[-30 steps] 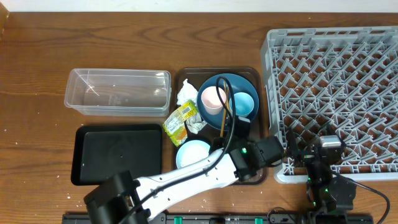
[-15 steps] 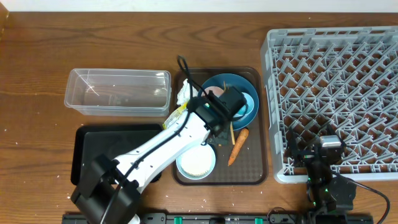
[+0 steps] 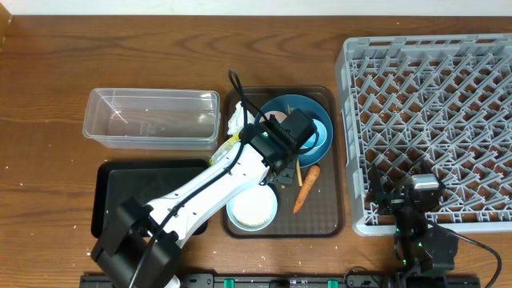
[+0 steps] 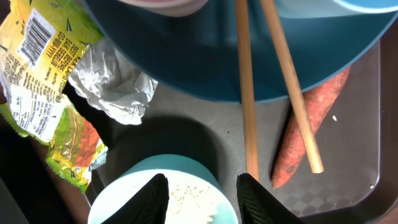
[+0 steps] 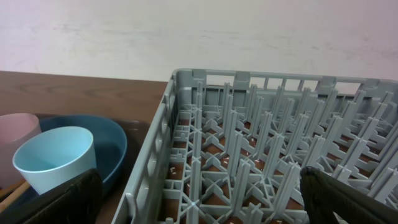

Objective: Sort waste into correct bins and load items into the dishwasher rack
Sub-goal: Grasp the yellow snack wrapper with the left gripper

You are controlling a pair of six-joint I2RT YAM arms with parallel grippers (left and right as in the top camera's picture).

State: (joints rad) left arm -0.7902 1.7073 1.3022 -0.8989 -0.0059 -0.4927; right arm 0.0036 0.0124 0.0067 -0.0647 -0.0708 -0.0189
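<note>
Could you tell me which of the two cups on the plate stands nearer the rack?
The light-blue cup; the pink cup stands beyond it, farther from the grey rack.

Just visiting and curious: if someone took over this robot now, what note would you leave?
Left gripper open, empty, above the rice bowl.
Right gripper open, empty, by the dishwasher rack.
On the brown tray: snack wrapper, tissue, carrot, dark-blue plate carrying light-blue cup, pink cup, chopsticks.
Clear tub, black tray and rack hold nothing.
Done: nothing. Left: sort waste, load dishes.
</note>
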